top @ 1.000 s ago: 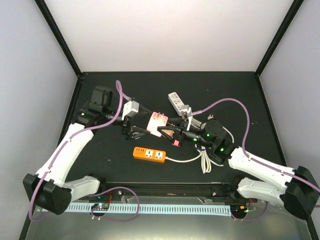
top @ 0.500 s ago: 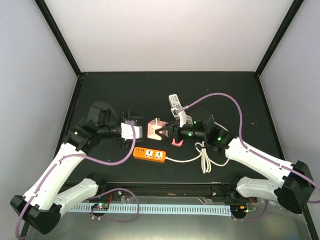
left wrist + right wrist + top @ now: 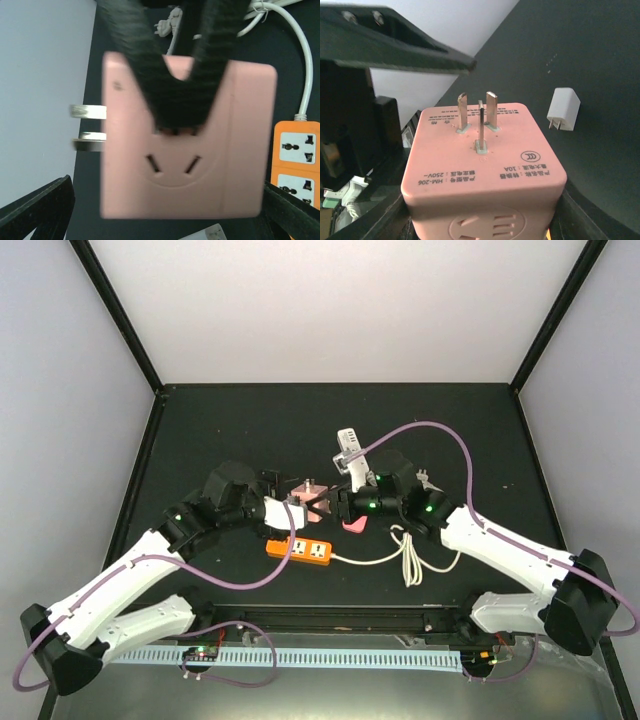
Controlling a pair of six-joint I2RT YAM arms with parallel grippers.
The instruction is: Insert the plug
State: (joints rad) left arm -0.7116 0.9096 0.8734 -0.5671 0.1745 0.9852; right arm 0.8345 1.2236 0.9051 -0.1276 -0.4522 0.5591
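The pink square plastic plug (image 3: 485,165) is showing black lettering, while the orange rectangular power strip (image 3: 298,549) is glowing against the black bench (image 3: 230,420).

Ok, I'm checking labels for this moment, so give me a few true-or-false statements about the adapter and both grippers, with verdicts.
1. The right gripper holds the pink adapter. True.
2. The adapter is plugged into the orange power strip. False: it is held up, apart from the strip.
3. The left gripper is open. True.
4. The adapter has two prongs. False: three show in the right wrist view.
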